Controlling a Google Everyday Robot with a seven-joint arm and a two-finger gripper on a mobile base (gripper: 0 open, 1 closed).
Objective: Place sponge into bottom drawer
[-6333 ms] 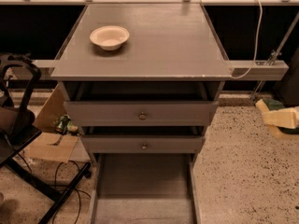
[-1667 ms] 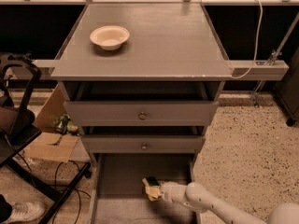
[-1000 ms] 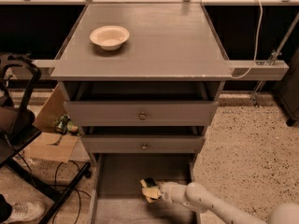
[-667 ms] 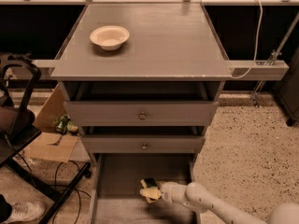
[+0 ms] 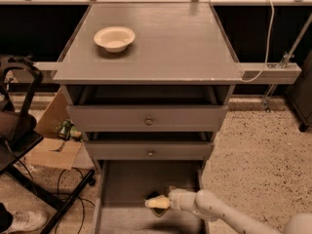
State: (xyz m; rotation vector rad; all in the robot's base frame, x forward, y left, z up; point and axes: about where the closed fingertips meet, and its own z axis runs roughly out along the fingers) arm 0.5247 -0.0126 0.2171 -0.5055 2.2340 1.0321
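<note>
The sponge (image 5: 157, 203) lies in the open bottom drawer (image 5: 124, 179), near the front middle of its grey floor. The gripper's yellow fingers show, with a dark patch just beneath them (shadow or scrubbing layer, I cannot tell which). The gripper (image 5: 164, 203) reaches in from the right, low over the drawer floor, its jaws open at the sponge's right end. Its pale arm (image 5: 219, 212) runs off toward the lower right corner. Above, the middle drawer (image 5: 150, 150) and the top drawer (image 5: 146, 117), both with round knobs, stand slightly pulled out. On the tabletop (image 5: 165, 43) a white bowl (image 5: 114, 38) stands near the back left. A cardboard box (image 5: 51, 147) lies on the speckled floor (image 5: 258, 155), left of the cabinet.
</note>
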